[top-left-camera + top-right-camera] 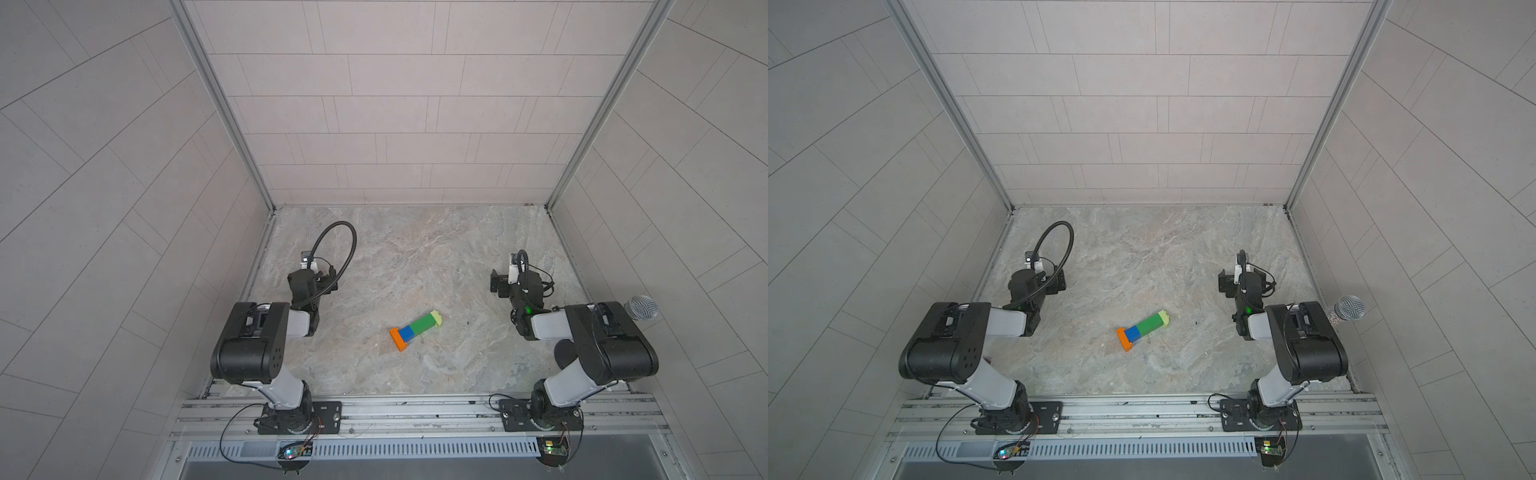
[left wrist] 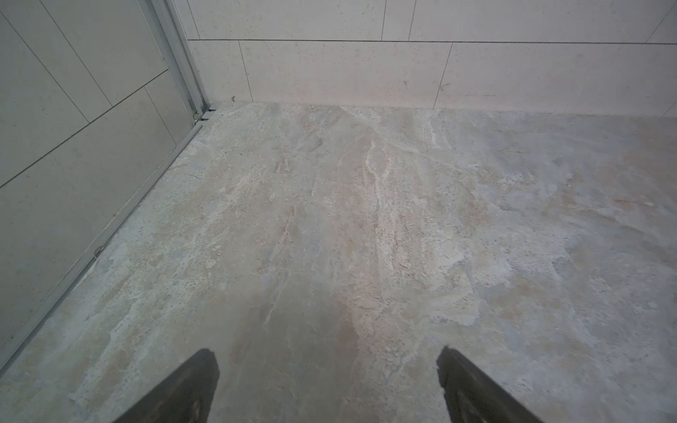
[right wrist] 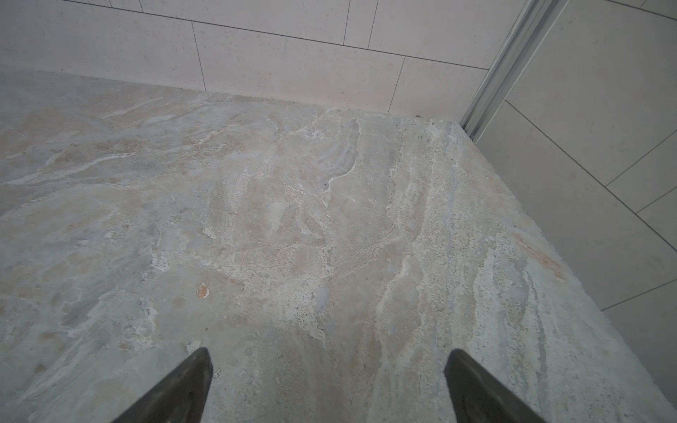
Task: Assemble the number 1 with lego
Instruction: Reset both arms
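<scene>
We hold the left gripper (image 2: pixel 327 351) with its jaws wide apart, and in the left wrist view only the stone-patterned table (image 2: pixel 366 219) shows between and ahead of the fingertips. The right gripper (image 3: pixel 328 350) stands the same way, jaws spread wide and clamped on nothing, over the table near the far corner.

In both top views the number 1 (image 1: pixel 415 330) (image 1: pixel 1143 329) lies flat on the table, between our two grippers and nearer our bases than both pairs of jaws, well apart from each. All its bricks are joined in one bar. The lime tip (image 1: pixel 436 318) is the end nearer the right jaws. The green bricks (image 1: pixel 424 323) and the blue brick (image 1: pixel 407 332) follow it, and the orange crosspiece (image 1: pixel 397 339) forms the end turned away from those jaws.
</scene>
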Controlling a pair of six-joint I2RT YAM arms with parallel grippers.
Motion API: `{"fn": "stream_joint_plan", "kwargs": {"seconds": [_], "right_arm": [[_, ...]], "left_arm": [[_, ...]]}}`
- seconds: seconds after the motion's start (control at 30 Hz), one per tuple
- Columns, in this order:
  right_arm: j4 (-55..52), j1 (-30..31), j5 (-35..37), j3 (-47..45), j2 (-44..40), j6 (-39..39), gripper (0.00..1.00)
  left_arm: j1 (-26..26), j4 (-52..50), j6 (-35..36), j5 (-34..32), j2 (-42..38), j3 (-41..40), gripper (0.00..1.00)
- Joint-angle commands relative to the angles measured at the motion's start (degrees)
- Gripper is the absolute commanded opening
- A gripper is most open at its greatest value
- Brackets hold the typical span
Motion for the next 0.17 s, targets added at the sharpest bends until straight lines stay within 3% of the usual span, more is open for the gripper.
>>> {"fn": "stream_joint_plan", "kwargs": {"seconds": [0.0,0.13], "right_arm": [[1.2,0.2,0.7,0.4,0.3,0.0,1.0],[1.5,0.2,0.7,0.3,0.2,0.0,1.0]], "left_arm": [[0.7,-0.3,-0.1,1.4,-0.2,0.3,1.0],[0.5,1.7,0.0,1.9,-1.3,-1.3,1.0]]}}
